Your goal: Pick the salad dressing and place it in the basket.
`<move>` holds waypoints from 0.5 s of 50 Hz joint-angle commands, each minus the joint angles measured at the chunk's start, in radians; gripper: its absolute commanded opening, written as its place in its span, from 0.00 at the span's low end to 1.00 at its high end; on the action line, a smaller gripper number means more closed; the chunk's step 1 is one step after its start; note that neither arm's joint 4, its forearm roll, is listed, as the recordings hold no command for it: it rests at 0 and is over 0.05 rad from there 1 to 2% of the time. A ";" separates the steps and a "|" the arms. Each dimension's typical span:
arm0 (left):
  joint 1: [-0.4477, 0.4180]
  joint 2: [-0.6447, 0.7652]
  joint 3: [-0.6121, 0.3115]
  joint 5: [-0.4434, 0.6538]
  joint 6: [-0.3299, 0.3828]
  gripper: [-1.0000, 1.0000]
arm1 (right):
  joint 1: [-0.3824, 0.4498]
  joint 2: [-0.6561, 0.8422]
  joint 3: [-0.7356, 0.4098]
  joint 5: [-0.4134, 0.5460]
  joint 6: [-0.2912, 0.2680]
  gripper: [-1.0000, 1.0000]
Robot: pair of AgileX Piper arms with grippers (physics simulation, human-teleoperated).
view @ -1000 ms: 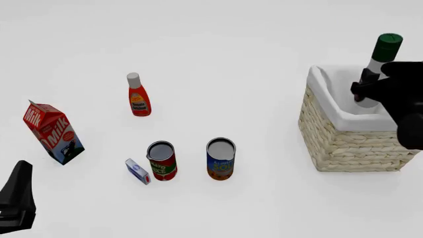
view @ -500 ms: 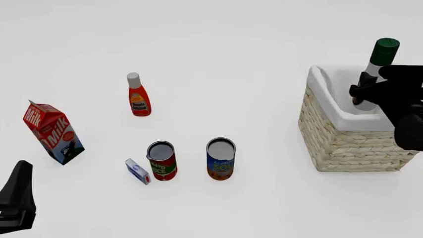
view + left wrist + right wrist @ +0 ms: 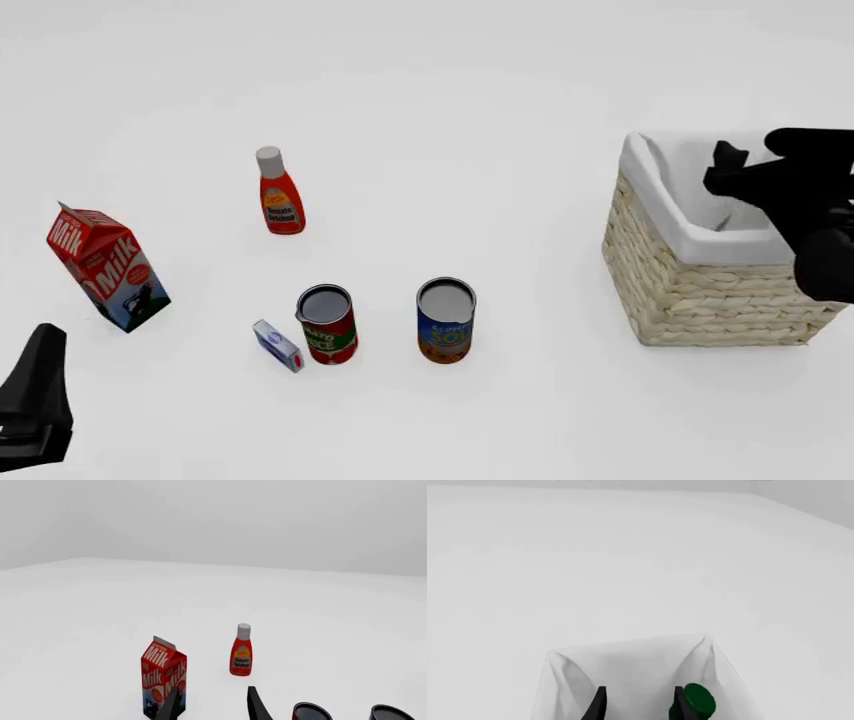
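Since a second ago, the salad dressing [image 3: 697, 702] has left the right gripper [image 3: 731, 170]: back then its dark green cap stuck up above the gripper in the front view; now we don't see it there at all. In the right wrist view we see only the round dark green cap and a sliver of neck, sitting just beside one gripper finger, outside the gap, down inside the basket [image 3: 667, 270]. Its body and label are hidden, so we can't tell whether it stands or lies.

Right gripper hangs over the basket's opening, fingers spread with nothing between them; white cloth lining shows through the gap. Basket is pale woven wicker, square, white liner folded over the rim, directly under this gripper.

Left gripper [image 3: 213, 705] is low by the near edge of the table [image 3: 507, 120], fingers apart, holding nothing. Milk carton [image 3: 107, 268] is just ahead of it, red bottle [image 3: 278, 192] with white cap farther ahead. Two cans [image 3: 387, 322] and a small blue-white box [image 3: 278, 346] sit off to its right, well apart from the right gripper.
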 commanded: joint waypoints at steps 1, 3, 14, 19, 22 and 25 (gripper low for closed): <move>-0.001 0.000 0.000 0.000 -0.002 1.00 | 0.005 -0.008 0.002 0.000 0.005 1.00; -0.001 0.000 0.000 0.000 -0.002 1.00 | 0.006 -0.009 0.002 0.001 0.005 1.00; -0.004 0.000 0.000 0.000 -0.002 1.00 | 0.010 -0.040 0.008 0.015 0.002 1.00; 0.000 0.000 0.000 0.002 -0.002 1.00 | 0.013 -0.068 0.025 0.018 0.001 1.00; 0.000 0.000 0.000 0.003 -0.003 1.00 | 0.012 -0.088 0.038 0.019 -0.003 1.00; 0.001 0.000 0.000 0.003 -0.003 1.00 | 0.012 -0.103 0.045 0.023 -0.006 1.00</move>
